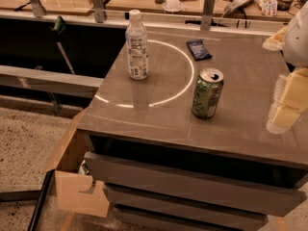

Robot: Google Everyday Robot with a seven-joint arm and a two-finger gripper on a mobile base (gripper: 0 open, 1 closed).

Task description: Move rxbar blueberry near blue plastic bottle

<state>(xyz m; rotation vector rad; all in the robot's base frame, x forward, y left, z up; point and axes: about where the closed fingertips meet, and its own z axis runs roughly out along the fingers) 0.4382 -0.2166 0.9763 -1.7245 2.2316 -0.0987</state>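
The rxbar blueberry (198, 49) is a small dark navy wrapper lying flat at the back of the grey counter (240, 124). The blue plastic bottle (136, 45), clear with a white cap and a pale label, stands upright at the back left of the counter, well to the left of the bar. My gripper (284, 71) hangs over the right edge of the counter, to the right of the bar and apart from it. Its pale yellow fingers (288, 100) stand apart and hold nothing.
A green soda can (207, 93) stands upright near the middle of the counter, in front of the bar. A bright ring of light lies on the counter between bottle and can. Drawers sit below the counter. A cluttered wooden bench runs behind it, and a cardboard piece (79, 191) leans at the lower left.
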